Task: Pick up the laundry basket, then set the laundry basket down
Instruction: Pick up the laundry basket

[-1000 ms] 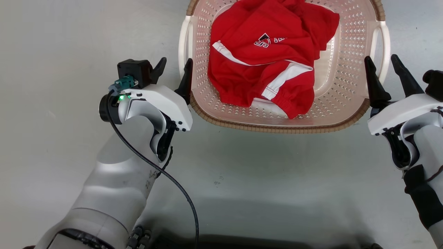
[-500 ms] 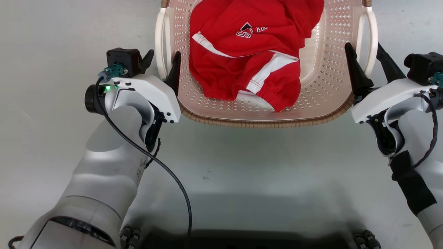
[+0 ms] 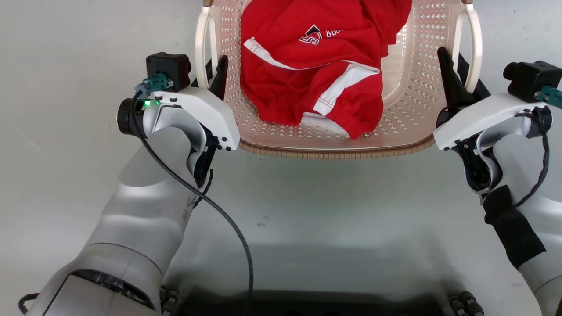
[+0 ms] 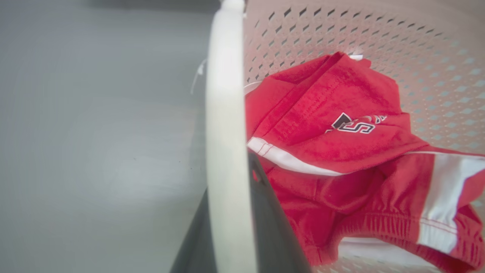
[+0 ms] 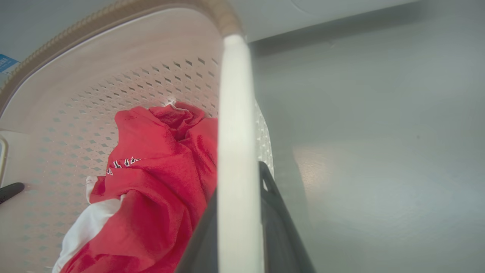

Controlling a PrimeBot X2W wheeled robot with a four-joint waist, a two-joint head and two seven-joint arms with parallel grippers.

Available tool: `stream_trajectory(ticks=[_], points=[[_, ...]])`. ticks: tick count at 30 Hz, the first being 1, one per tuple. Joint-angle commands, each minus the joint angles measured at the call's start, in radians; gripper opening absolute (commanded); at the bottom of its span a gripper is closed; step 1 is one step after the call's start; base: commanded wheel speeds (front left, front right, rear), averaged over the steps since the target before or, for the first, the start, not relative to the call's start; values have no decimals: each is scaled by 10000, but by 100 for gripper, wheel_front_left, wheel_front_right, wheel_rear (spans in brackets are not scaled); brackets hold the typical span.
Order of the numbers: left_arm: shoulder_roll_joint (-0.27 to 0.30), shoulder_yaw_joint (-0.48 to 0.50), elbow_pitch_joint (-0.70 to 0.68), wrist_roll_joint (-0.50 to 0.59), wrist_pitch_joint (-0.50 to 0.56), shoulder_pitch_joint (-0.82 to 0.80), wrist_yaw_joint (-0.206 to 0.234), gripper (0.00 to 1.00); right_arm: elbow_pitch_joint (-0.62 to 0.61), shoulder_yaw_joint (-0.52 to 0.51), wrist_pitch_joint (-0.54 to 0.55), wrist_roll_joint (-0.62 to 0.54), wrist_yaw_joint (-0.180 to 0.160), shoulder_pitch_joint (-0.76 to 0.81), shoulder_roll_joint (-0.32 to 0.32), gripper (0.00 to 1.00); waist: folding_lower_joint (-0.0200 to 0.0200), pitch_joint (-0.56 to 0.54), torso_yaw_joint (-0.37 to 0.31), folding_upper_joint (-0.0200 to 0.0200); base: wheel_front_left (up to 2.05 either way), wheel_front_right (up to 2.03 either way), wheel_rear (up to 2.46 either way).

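- The grey floor (image 3: 307, 210) spreads all round, with the robot's own shadow along the near edge.
- The basket (image 3: 408, 101) sits far and centred between the two arms. Its brown rim (image 3: 333, 152) faces the robot and its far end is cut off by the head view's top. I cannot tell whether its base is touching the floor.
- A red garment (image 3: 298, 79) with white stripes and a dark logo lies crumpled inside the basket, filling most of the bottom.
- The left claw (image 3: 215, 66) is clamped on the basket's left handle (image 4: 223, 113). One dark finger (image 4: 269, 227) is inside against the perforated wall and the other is outside, with the white bar pinched between them.
- The right claw (image 3: 451, 57) grips the right handle (image 5: 237, 132) the same way. A dark finger (image 5: 280, 227) presses on each side of the bar, one within the basket and one beyond it.
- Both handles run upright through the middle of their wrist views.
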Motion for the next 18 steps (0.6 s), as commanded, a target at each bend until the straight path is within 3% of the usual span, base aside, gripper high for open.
stream_trajectory(ticks=[1,18], points=[[422,136,55,-16,-56,110,31,0,178,188,-39,152,-32,274,-80,0,0,49,-17,0,0,0,0],[402,-90,554,-266,10,-12,2,0,1325,616,-57,520,-32,-298,-132,0,0,-123,-100,0,0,0,0]])
